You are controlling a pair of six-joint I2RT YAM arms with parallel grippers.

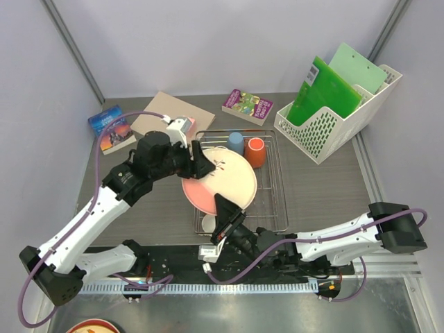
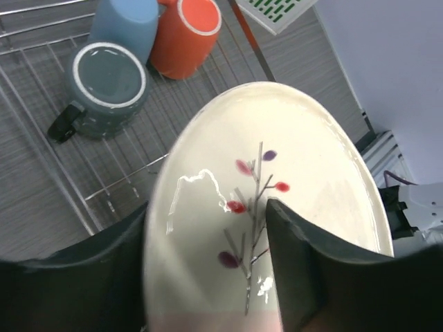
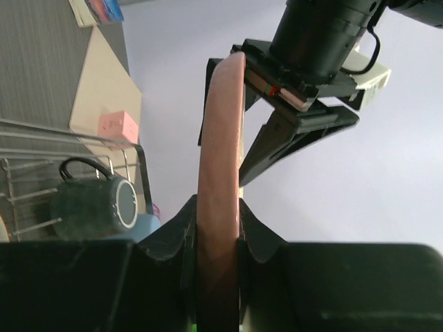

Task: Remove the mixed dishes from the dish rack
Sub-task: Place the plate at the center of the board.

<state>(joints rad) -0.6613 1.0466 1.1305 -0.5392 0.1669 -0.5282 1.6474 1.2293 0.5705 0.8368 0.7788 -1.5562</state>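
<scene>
The pink round plate [image 1: 223,179], cream-faced with a twig pattern, is held roughly flat, face up, above the silver wire dish rack [image 1: 275,208]. My left gripper [image 1: 197,162] is closing on its far left rim, with one finger on the face and one behind [image 2: 208,206]. My right gripper [image 1: 225,215] is shut on its near rim [image 3: 218,204]. In the rack's far end lie the light blue cup [image 1: 236,142], the orange mug [image 1: 255,151] and the dark grey mug [image 2: 107,86], which is hidden in the top view. A small white round thing [image 1: 206,223] sits in the rack's near left corner.
A white perforated file holder [image 1: 333,121] with green folders stands at the back right. Two books [image 1: 111,129] [image 1: 248,105], a cardboard sheet [image 1: 166,111] and a pink box [image 1: 182,127] lie behind the rack. A round dish edge [image 1: 90,326] shows at the bottom left.
</scene>
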